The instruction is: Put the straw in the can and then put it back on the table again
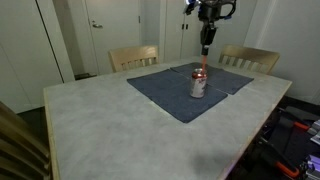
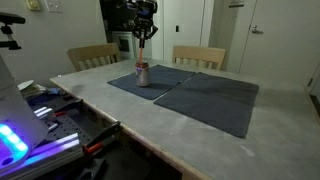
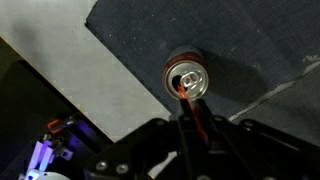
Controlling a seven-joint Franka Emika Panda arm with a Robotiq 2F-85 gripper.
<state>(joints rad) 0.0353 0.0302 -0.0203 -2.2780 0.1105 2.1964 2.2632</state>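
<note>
The can [image 1: 199, 84] stands upright on a dark blue-grey mat, silver with red markings; it also shows in an exterior view [image 2: 142, 75] and from above in the wrist view [image 3: 187, 78]. The red-orange straw [image 1: 205, 58] hangs vertically from my gripper [image 1: 206, 45], its lower end in the can's top opening [image 3: 183, 90]. My gripper [image 2: 142, 38] is directly above the can and shut on the straw's upper part [image 3: 196, 118]. The pale marbled table [image 1: 110, 120] carries the mat.
Two dark mats [image 2: 215, 98] lie side by side on the table [image 2: 130, 125]. Wooden chairs [image 1: 134, 57] [image 2: 199, 56] stand along the far edge. Electronics with purple lights [image 2: 20, 140] sit beside the table.
</note>
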